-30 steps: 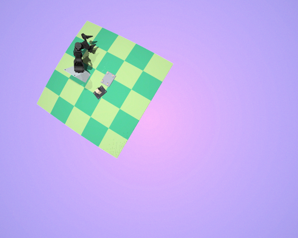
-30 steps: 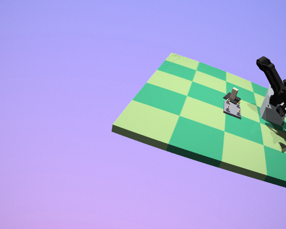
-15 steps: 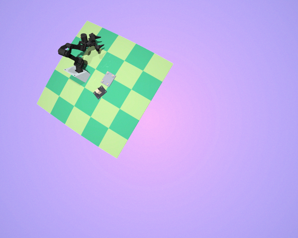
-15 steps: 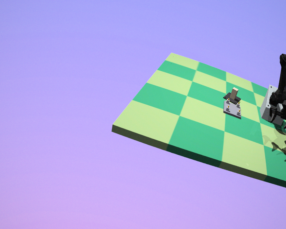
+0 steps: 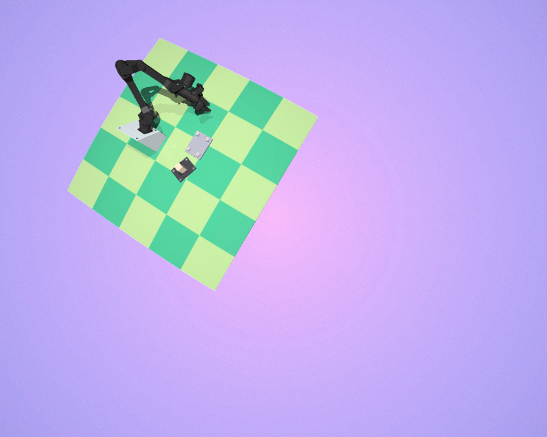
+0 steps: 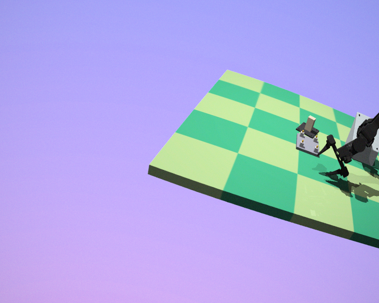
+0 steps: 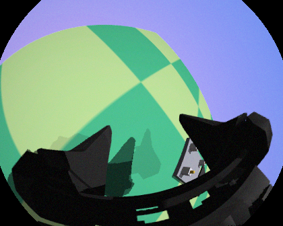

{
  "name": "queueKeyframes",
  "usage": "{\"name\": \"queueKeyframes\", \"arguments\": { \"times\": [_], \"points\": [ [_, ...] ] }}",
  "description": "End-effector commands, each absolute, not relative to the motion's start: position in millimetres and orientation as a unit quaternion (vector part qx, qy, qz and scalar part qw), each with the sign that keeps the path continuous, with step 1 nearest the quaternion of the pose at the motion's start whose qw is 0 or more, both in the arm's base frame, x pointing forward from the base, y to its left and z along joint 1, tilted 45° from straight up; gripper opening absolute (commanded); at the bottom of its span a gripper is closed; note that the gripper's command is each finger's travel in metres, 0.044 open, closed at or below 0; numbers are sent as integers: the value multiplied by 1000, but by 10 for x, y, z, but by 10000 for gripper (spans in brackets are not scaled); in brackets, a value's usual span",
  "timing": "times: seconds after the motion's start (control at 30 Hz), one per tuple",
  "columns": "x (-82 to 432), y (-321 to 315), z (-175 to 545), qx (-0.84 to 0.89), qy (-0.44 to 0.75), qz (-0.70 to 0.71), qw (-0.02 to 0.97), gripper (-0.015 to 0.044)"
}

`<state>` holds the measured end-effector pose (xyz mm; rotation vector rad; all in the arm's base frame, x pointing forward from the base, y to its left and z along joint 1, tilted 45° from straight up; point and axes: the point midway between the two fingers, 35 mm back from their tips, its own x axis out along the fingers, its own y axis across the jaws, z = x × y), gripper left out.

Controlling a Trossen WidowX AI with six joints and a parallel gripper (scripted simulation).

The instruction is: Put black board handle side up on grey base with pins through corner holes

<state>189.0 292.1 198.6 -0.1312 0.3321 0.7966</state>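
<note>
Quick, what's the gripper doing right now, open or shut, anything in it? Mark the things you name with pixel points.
Gripper (image 5: 207, 111) (image 6: 322, 165) (image 7: 146, 123): open, fingers wide apart, holding nothing.

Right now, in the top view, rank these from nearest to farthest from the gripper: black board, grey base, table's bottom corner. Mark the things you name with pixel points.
1. Grey base (image 5: 198, 145) (image 6: 308, 144) (image 7: 191, 161): just below the gripper (image 5: 206, 111) (image 6: 322, 165) (image 7: 146, 123).
2. Black board (image 5: 185, 174) (image 6: 302, 129): beyond the base, lower left.
3. Table's bottom corner (image 5: 214, 284): far below both.
</note>
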Motion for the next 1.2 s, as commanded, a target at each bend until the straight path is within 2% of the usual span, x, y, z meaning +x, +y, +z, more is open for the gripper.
{"name": "queueKeyframes", "arguments": {
  "times": [0.0,0.27,0.4,0.57,0.9,1.17],
  "points": [
    [2391,2646,1618,-129,235,334,904,440],
    [3070,1817,940,-158,402,244,868,440],
    [3241,1345,652,-134,480,203,843,440],
    [3296,915,370,-92,563,190,799,440],
    [3294,744,270,-68,593,187,780,440],
    [3106,-151,-127,139,703,181,673,440]
  ]
}}
